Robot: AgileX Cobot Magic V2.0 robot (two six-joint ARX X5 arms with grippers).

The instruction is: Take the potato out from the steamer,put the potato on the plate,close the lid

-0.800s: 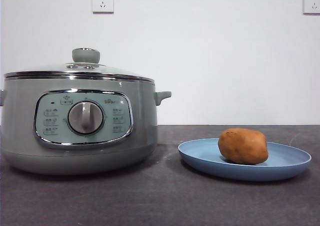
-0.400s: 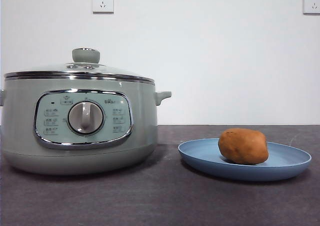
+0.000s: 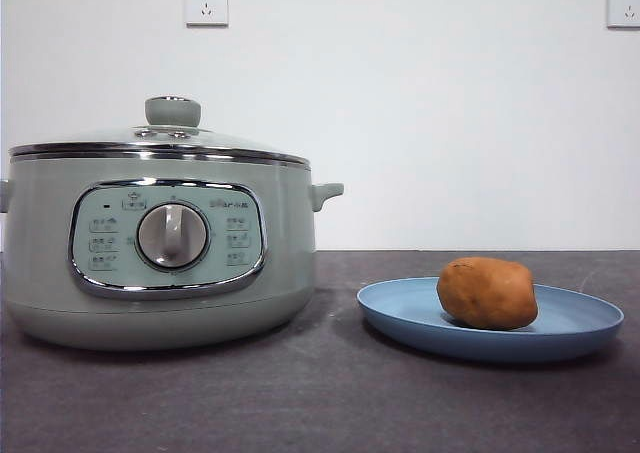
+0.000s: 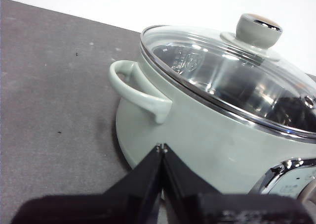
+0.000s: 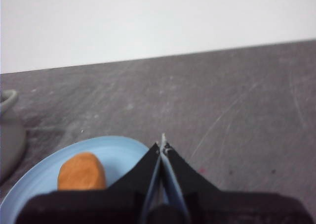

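Potato (image 3: 487, 293) lies on blue plate (image 3: 400, 318), plate on dark table (image 3: 320, 403) beside steamer (image 3: 160, 253). Glass lid (image 3: 160, 138) seated on steamer rim, green knob (image 3: 172, 111) on top.

Left gripper (image 4: 161, 147): jaws pressed together, empty, close by steamer's side handle (image 4: 138, 90).

Right gripper (image 5: 162, 142): jaws closed, holding nothing, back from plate and potato.

Neither arm in front view.
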